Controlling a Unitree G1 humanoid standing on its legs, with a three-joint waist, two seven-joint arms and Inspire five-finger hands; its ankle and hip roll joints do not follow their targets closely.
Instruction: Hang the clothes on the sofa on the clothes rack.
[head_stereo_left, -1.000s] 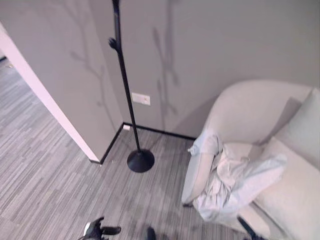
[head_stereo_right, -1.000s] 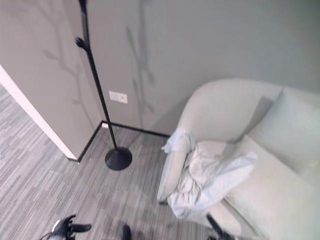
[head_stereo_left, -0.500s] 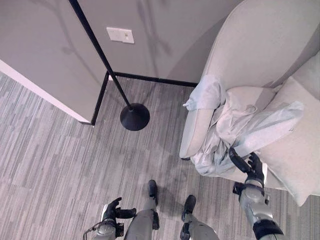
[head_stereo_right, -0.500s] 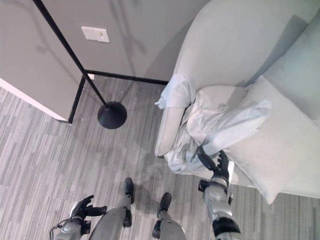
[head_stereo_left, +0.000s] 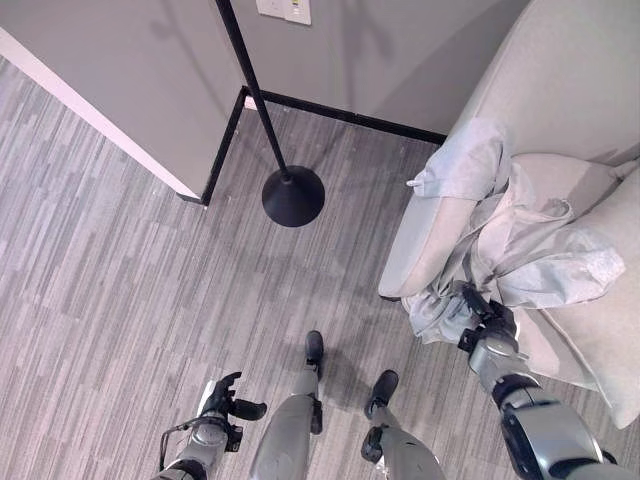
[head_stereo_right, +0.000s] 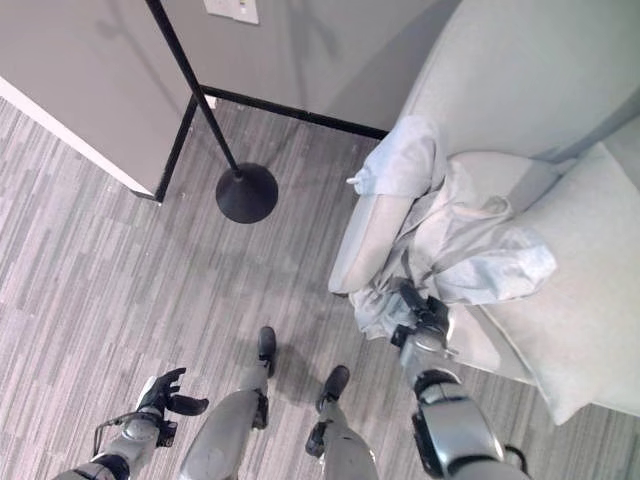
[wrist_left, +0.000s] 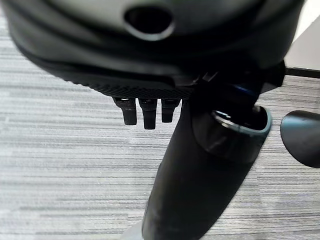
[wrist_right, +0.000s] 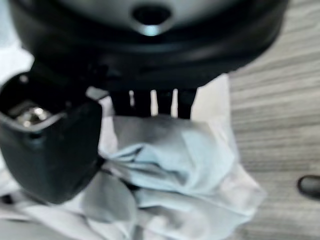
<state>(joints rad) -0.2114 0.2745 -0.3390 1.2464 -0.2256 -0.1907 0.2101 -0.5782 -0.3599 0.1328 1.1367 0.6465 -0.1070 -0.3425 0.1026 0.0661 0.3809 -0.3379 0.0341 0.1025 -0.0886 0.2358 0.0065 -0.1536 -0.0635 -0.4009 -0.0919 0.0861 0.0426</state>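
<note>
Since the earlier frame the right hand (head_stereo_left: 483, 318) has reached the pale grey crumpled garment (head_stereo_left: 520, 245) at the cream sofa's (head_stereo_left: 560, 90) front edge, fingers curling into cloth. A thin pinch could slip. One garment, one black pole rack (head_stereo_left: 290, 190); left hand (head_stereo_left: 222, 400) relaxed.

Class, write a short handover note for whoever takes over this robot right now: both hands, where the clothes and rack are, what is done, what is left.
Right hand: at the lower edge of the clothes; the head views leave its grip unclear, fingers look straight in its wrist view.
Left hand: open, idle, low over the floor.
Clothes: draped over the sofa arm and seat.
Clothes rack: stands on the floor to the sofa's left.
Done: reach.
Left: grasp, lift, hang.
</note>
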